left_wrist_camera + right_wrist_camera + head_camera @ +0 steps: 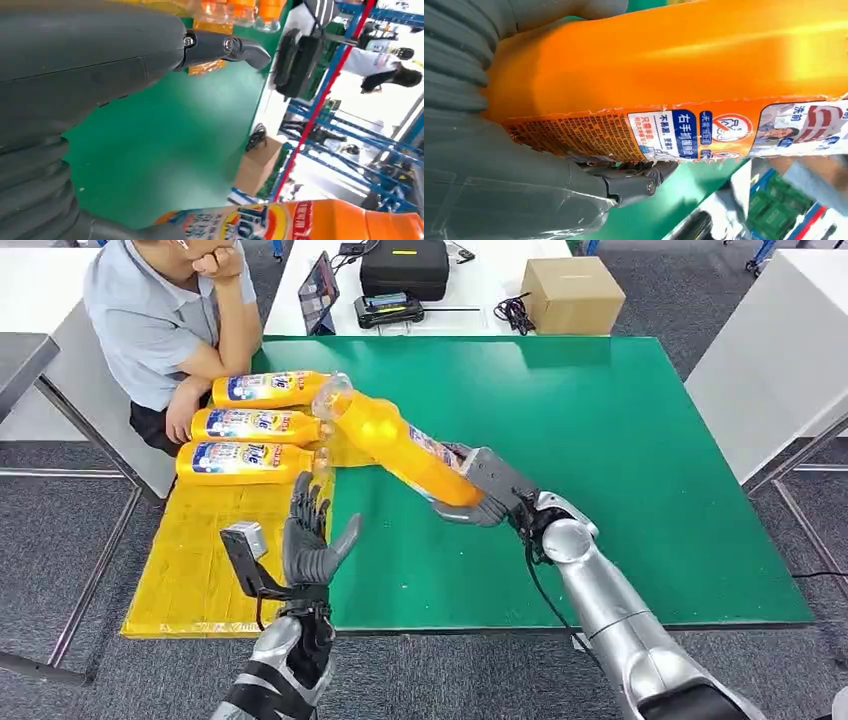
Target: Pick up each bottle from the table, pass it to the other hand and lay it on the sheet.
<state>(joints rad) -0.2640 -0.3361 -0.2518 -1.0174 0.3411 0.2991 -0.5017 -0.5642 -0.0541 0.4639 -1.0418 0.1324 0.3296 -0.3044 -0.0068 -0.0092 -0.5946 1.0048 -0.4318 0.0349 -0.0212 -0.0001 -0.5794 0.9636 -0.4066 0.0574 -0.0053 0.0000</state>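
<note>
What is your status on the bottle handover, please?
Right robot hand grips the orange bottle above the table. Left robot hand open, waiting. Three bottles on the yellow sheet. Nothing in the way.

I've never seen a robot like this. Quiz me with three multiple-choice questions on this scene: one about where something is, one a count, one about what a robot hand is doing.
1. Where is the cardboard box?
A. on the white table behind the green one
B. on the yellow sheet
C. on the floor

2. How many bottles lie on the yellow sheet?
A. one
B. three
C. five

3. What is the right robot hand doing?
A. resting flat on the table
B. holding an orange bottle
C. touching the person

Answers:
1 A, it sits beyond the green table's far edge.
2 B, three lie side by side.
3 B, its fingers wrap the bottle's base; the left robot hand is open.
</note>
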